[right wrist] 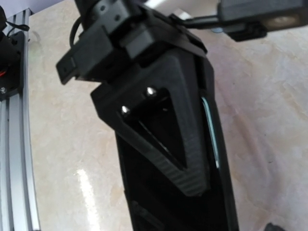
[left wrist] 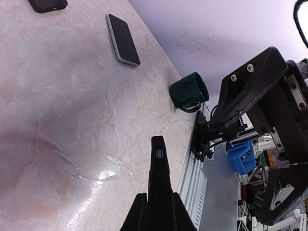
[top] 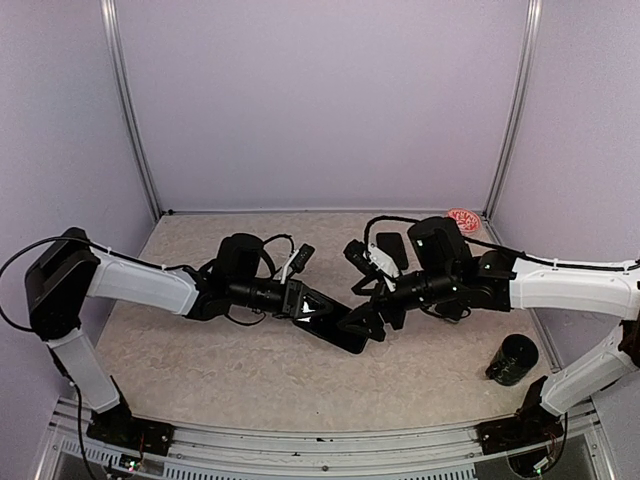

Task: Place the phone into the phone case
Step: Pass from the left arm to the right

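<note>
Forming the work surface, a pale beige marbled table top [top: 200,370] is recorded, glossy enough to carry a white glare patch in the left wrist view. It is enclosed on three sides by plain lilac walls [top: 320,100], with an aluminium post [top: 130,110] standing at each far corner. A ribbed aluminium rail [top: 330,440] is fixed along the near edge.

Writing: a red disc [top: 463,220] at the far right corner bears white marks, too small to be read.

Items:
- A flat black slab [top: 338,340] is held up over the middle of the table. Whether it is phone or case cannot be told. A thin bright line is seen along one long edge in the right wrist view.
- The left gripper [top: 325,312] is clamped on the slab, which is seen edge-on between its fingers in the left wrist view.
- The right gripper [top: 365,320] is met at the slab's other end. Its fingers are open, not closed on the slab.
- The phone [left wrist: 122,39], dark-screened and silver-rimmed, is laid flat near the right edge, farther from the near edge than the mug.
- A dark mug [top: 512,360] is set near the near right corner.
- A dark flat item [left wrist: 47,5] with rounded corners is cut off by the frame.
- A blue plastic part [left wrist: 240,156] is seen beyond the rail.
</note>
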Robot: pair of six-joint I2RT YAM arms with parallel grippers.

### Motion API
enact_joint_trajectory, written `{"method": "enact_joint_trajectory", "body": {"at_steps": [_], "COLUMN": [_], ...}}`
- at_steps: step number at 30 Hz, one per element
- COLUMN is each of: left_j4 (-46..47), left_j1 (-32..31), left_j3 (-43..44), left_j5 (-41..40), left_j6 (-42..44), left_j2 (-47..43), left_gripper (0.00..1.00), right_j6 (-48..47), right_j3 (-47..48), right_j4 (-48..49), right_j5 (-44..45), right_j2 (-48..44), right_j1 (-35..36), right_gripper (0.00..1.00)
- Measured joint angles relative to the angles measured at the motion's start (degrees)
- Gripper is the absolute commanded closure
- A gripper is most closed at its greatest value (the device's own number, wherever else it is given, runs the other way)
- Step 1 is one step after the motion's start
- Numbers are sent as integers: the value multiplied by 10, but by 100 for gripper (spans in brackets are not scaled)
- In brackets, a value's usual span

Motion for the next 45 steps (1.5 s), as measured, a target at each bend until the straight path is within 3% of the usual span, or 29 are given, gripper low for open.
{"method": "enact_joint_trajectory", "body": {"at_steps": [21,45], "left_j4": [-28,-23], "left_j1": [-7,-13], "left_j3": [23,23], "left_j5": [12,25], "left_j6": [-15,-34], "left_j2": [15,15], "left_gripper": [100,100], "right_j6": [-33,-47], "right_j3": [0,6], "right_j4": [-11,-19], "right_j5": [124,155], "right_j2": [43,71], "right_j1": [47,71], "right_gripper": [0,0]}}
